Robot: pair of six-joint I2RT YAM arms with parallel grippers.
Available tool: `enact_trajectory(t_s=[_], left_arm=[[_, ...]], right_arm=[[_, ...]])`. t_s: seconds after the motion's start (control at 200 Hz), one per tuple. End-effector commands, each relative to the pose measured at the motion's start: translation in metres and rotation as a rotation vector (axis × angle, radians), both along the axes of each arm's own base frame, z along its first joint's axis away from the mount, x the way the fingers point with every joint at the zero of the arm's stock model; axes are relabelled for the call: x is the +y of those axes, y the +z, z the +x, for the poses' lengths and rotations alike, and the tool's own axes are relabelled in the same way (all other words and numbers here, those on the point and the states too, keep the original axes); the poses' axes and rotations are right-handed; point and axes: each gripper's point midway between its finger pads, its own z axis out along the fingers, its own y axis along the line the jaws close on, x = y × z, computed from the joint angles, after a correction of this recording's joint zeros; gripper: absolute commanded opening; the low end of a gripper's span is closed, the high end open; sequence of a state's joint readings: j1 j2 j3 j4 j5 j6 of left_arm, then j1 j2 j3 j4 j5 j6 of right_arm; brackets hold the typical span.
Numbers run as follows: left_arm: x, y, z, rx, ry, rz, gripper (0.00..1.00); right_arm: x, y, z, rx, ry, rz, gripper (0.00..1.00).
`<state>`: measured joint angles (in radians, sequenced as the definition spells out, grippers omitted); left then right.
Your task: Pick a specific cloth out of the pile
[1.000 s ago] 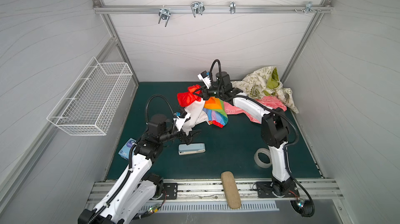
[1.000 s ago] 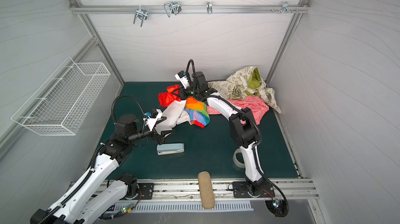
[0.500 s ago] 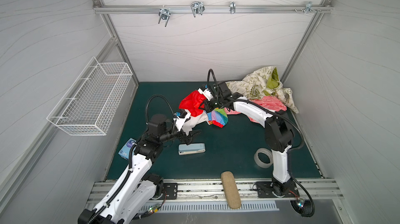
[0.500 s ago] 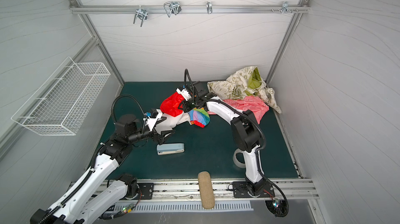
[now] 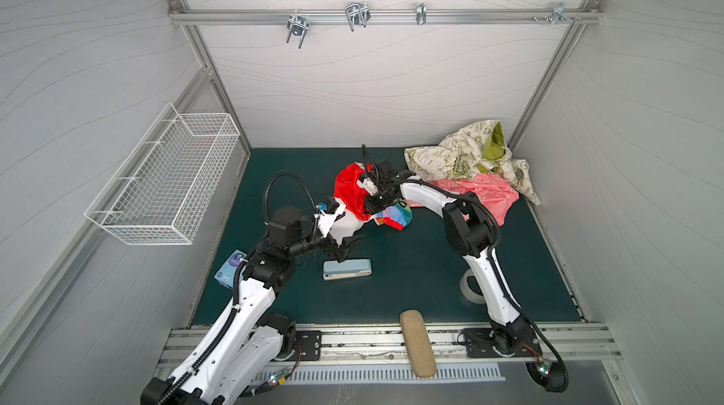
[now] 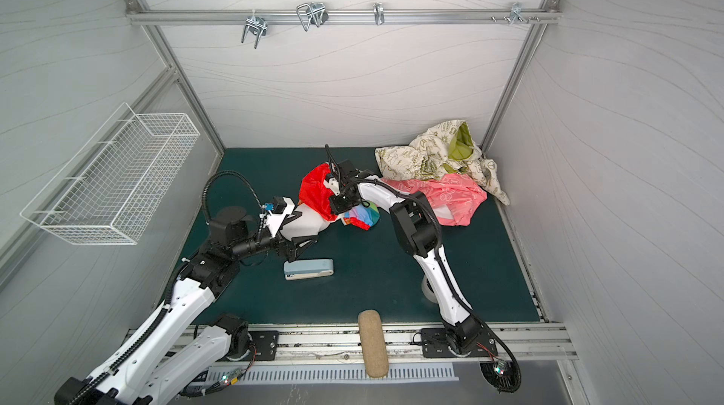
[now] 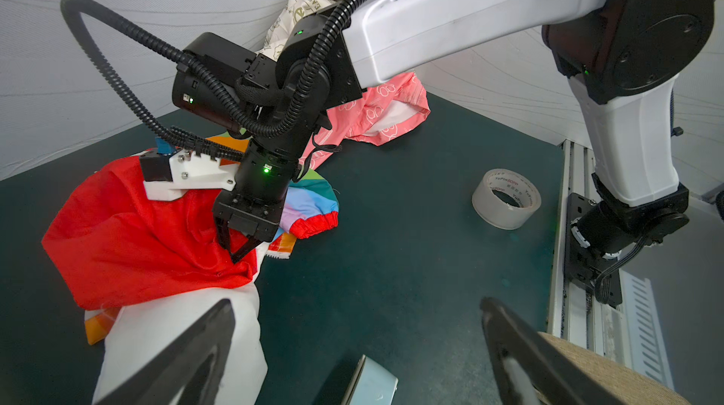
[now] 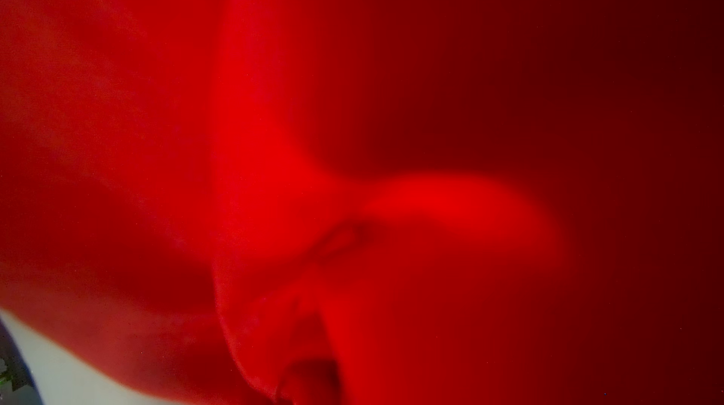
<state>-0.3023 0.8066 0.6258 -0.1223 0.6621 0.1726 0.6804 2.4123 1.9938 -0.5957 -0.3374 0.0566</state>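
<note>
Dark green matting covers the surface point(image 5: 411, 289) inside your white-walled cell. You'll find the pile point(image 5: 470, 172), a cream cloth point(image 5: 458, 154) with green print lying behind a pink cloth point(image 5: 487, 195), bunched in the far right corner. The cloth point(image 5: 348, 191) lies just beside it, toward the middle of the far edge: red heaped on top, the white panel spilling toward the near left, rainbow stripes on the pile's side. Your right end effector point(image 7: 235, 257) points down with its fingers pinched together on a red fold, and its wrist view is mostly blurred red. Your left end effector point(image 5: 346, 247) hangs at the white panel's edge, fingers spread wide, gripping nothing. A pale blue stapler point(image 5: 346, 269) lies just nearer you.
</note>
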Motion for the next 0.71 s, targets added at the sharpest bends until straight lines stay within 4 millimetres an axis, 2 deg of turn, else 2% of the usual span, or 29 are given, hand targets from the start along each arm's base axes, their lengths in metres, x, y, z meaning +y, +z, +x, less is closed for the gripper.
enact_trajectory(t_s=[0.0, 0.15, 0.425, 0.575, 0.7], left_arm=[[-0.002, 0.011, 0.000, -0.046, -0.013, -0.008, 0.99], [-0.004, 0.019, -0.006, -0.071, -0.030, -0.024, 0.99], [-0.002, 0.024, -0.007, -0.096, -0.012, -0.025, 0.99], [-0.002, 0.029, -0.010, -0.122, -0.010, -0.034, 0.99], [-0.003, 0.032, -0.013, -0.141, -0.013, -0.039, 0.99]], right_arm=[[0.000, -0.030, -0.006, 0.064, -0.003, -0.050, 0.13], [0.025, -0.030, -0.009, 0.072, 0.039, -0.005, 0.13], [0.082, -0.018, -0.019, 0.077, 0.113, 0.134, 0.13], [0.117, -0.006, -0.021, 0.086, 0.128, 0.270, 0.12], [0.143, 0.013, -0.012, 0.086, 0.124, 0.429, 0.11]])
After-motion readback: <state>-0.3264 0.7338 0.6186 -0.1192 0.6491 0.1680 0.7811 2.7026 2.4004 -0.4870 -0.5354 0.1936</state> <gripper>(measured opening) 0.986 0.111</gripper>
